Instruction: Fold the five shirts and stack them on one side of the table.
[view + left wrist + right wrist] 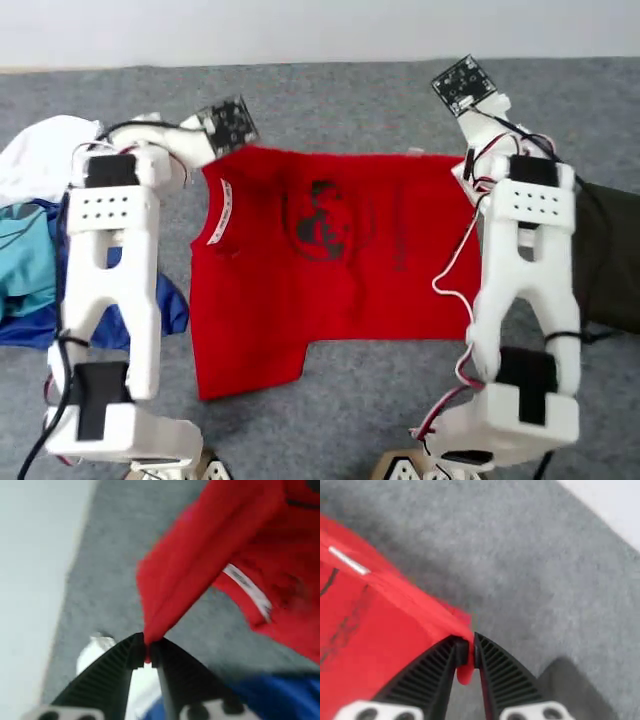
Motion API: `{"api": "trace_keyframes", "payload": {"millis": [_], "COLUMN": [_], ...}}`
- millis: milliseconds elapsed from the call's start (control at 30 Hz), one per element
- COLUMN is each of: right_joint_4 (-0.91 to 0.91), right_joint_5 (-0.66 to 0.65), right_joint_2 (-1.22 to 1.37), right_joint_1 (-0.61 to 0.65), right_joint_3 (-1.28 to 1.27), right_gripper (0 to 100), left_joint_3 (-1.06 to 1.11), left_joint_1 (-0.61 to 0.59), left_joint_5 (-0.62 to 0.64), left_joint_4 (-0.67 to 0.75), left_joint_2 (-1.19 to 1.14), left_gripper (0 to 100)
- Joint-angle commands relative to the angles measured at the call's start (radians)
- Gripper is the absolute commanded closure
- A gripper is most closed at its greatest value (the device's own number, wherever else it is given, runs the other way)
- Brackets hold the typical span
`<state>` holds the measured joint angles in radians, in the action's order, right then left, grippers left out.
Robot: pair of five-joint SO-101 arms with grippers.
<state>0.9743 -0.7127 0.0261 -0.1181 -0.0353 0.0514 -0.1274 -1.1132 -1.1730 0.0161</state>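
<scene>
A red shirt point(330, 270) with a dark print lies spread on the grey table, its far edge lifted between the two arms. My left gripper point(146, 652) is shut on the shirt's far left corner point(200, 565); in the high view that arm's head point(205, 140) sits by this corner. My right gripper point(465, 652) is shut on the far right corner of the red shirt point(385, 625), near the arm's head point(480, 150) at the far right. A white neck label point(226, 212) shows near the left edge.
A heap of white point(40, 155), teal point(25, 255) and blue shirts point(140, 315) lies at the left table edge. A dark garment point(610, 260) lies at the right edge. Grey felt point(400, 400) covers the table in front of the red shirt.
</scene>
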Motion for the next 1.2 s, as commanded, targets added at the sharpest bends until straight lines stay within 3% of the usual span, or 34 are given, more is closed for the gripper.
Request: {"api": "trace_keyframes", "payload": {"millis": [0,300,500,800,1167], "right_joint_4": [0.122,0.47,0.61,0.737,0.657], "right_joint_5": [-0.018,-0.126,-0.132,-0.132,-0.133], "right_joint_2": [-0.127,-0.257,-0.282,-0.278,-0.282], "right_joint_1": [-0.005,-0.005,-0.007,-0.004,-0.024], "right_joint_3": [0.057,0.057,0.055,0.046,-0.114], "right_gripper": [98.7,98.7,98.7,98.7,98.7], "left_joint_3": [-0.053,-0.044,0.038,0.275,0.522], "left_joint_1": [-0.014,-0.058,-0.104,-0.061,-0.055], "left_joint_5": [-0.091,-0.247,-0.311,-0.354,-0.319], "left_joint_4": [-0.224,-0.583,-0.58,-0.582,-0.585], "left_joint_2": [0.104,0.201,0.25,0.466,0.671], "left_gripper": [100,100,100,100,100]}}
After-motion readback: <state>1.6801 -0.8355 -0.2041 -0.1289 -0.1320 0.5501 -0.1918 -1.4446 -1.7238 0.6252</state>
